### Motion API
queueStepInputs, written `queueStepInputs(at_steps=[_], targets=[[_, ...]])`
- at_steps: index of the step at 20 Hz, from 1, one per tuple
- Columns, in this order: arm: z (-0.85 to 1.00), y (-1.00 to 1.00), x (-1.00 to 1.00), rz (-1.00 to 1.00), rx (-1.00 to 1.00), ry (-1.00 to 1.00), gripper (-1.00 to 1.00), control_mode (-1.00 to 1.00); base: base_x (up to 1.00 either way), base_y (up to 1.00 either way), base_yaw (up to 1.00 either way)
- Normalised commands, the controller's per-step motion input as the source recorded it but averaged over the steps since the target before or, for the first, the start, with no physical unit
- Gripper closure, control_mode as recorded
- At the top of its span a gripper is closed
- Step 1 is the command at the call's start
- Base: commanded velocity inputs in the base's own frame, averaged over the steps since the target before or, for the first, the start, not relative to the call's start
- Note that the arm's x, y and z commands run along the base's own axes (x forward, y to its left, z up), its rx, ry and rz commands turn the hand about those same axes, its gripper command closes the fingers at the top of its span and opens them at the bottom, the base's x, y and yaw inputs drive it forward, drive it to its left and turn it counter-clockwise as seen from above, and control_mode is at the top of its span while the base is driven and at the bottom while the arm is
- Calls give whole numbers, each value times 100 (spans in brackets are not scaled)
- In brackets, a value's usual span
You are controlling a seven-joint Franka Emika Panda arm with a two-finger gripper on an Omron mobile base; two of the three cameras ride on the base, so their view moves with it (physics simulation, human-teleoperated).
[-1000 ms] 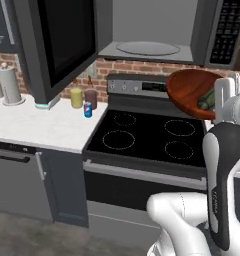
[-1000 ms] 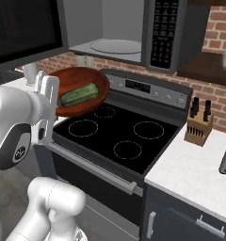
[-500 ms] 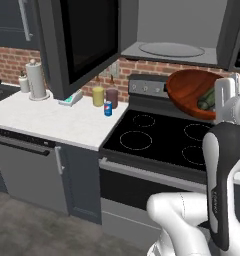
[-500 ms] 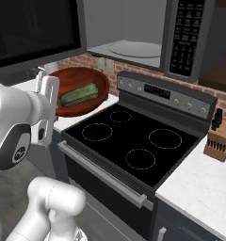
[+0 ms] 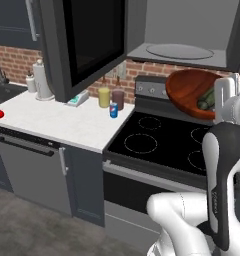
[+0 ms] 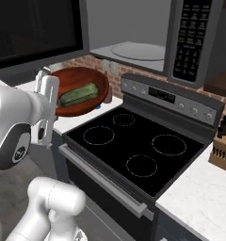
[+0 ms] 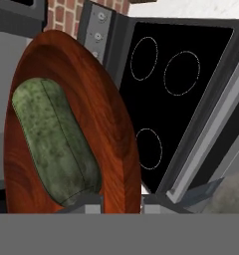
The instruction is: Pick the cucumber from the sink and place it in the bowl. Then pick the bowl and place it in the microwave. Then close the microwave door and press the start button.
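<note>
One slip is the main risk: the bowl (image 6: 82, 89) is carried tilted, held by its rim alone, so the cucumber (image 6: 77, 94) lying inside could roll out, or the bowl could twist loose, if the arm jolts on the way up. I judge a second risk in the rim catching the lower edge of the microwave (image 5: 184, 35), since the opening sits higher than the bowl, or brushing the open microwave door (image 5: 84, 42) to the left. The pincer (image 7: 120, 203) is clamped on the bowl's near rim. The arm rises from the base and bends, holding the bowl in the air above the stove (image 6: 141, 146), beside the white surface (image 5: 57, 120), below and in front of the turntable.
</note>
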Motion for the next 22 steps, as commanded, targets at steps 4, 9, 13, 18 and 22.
queueStepInputs(at_steps=[4,9,13,18,22], targets=[[0,0,0,0,0,0,100,100,33,0,0],[0,0,0,0,0,0,100,100,0,17,0],[12,0,0,0,0,0,100,-100,0,0,0],[44,-2,0,0,0,-12,100,-100,0,0,0],[53,0,6,0,0,-17,100,-100,0,0,0]])
